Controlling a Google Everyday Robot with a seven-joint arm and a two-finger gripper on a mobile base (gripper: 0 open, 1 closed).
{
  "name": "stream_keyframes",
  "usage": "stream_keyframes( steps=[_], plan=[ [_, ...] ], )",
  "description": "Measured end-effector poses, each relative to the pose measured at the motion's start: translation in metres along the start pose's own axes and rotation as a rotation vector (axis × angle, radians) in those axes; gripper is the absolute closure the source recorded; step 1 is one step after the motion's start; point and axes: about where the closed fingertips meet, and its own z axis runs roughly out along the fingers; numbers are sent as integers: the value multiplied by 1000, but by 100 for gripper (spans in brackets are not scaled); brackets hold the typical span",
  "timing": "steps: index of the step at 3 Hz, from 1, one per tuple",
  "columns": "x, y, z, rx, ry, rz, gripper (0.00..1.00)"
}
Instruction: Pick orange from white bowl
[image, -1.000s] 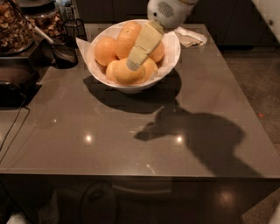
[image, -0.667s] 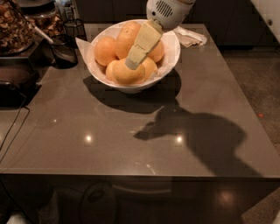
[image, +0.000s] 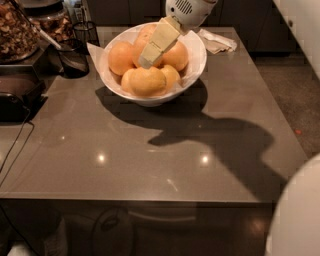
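Note:
The white bowl (image: 192, 77) stands at the far middle of the grey table (image: 150, 155) and holds several oranges. One orange (image: 147, 81) lies at the front of the pile, another (image: 120, 57) on the left and a third (image: 177, 55) on the right. My gripper (image: 146, 61) reaches down from the white arm housing (image: 187, 10) at the top. Its cream tip lies over the middle of the pile, just above the front orange. I cannot tell whether it touches an orange.
Two dark wire-mesh cups (image: 75, 57) (image: 86, 31) stand left of the bowl. A jar of nuts (image: 17, 30) and a black device (image: 15, 97) with a cable sit at the far left. A crumpled napkin (image: 217, 42) lies to the right of the bowl. A white rounded body part (image: 297, 210) fills the lower right corner.
My gripper's tip has shifted slightly back and to the left over the oranges. A white rounded shape has come into view at the lower right.

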Motion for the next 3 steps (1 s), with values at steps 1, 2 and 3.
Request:
stream_keyframes(
  steps=[1, 2, 3],
  plan=[
    [-23, -6, 4, 1, 21, 3, 0],
    [-36, -12, 15, -6, 45, 21, 0],
    [-43, -20, 27, -13, 59, 45, 0]
  ],
)
